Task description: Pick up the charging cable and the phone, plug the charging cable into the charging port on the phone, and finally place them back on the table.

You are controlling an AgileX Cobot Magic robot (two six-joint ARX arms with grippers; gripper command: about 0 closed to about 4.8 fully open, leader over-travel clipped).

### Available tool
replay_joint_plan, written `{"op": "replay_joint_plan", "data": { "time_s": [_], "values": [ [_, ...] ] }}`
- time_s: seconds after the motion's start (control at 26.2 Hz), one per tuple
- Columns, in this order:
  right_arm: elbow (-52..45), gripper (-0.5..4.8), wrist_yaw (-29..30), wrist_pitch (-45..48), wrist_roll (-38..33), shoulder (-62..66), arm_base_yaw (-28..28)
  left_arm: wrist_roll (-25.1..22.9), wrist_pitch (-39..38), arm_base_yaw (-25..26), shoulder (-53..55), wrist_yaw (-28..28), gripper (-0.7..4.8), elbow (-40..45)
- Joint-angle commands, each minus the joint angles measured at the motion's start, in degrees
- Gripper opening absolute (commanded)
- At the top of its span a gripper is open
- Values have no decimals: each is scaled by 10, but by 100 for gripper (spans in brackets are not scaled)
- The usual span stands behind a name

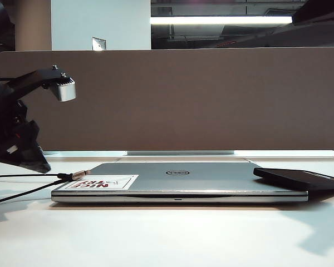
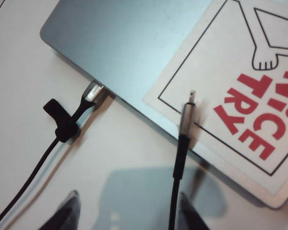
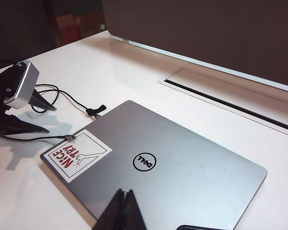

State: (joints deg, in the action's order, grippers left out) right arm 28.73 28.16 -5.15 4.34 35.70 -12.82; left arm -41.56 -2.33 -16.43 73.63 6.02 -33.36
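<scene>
The charging cable (image 2: 175, 182) is a thin black cord whose silvery plug (image 2: 186, 117) rests on the sticker at the laptop's corner. My left gripper (image 2: 127, 211) is open just short of that corner, low over the table (image 1: 156, 233), and the cord runs between its fingers, close beside one fingertip (image 2: 187, 213). In the exterior view the plug (image 1: 78, 176) lies just ahead of the left gripper (image 1: 39, 161). The black phone (image 1: 300, 178) lies flat on the laptop's right end; its charging port does not show. My right gripper (image 3: 125, 194) is shut and empty above the laptop lid, high over the phone.
A closed silver Dell laptop (image 1: 178, 181) with a red-lettered sticker (image 3: 77, 153) fills the table's middle. A second black cord with a strap (image 2: 62, 120) is plugged into the laptop's side (image 2: 93, 91). A grey-brown partition (image 1: 200, 100) backs the table, with a cable slot (image 3: 221, 93) before it.
</scene>
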Motion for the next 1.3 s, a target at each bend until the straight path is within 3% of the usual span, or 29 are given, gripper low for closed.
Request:
{"op": "replay_joint_plan", "data": {
  "time_s": [0.04,1.3],
  "values": [
    [3,-1,3,7,-1,-2,0,0,7,0,-1,4,255,0],
    [3,-1,2,7,0,-2,0,0,17,-1,27,4,255,0]
  ]
}}
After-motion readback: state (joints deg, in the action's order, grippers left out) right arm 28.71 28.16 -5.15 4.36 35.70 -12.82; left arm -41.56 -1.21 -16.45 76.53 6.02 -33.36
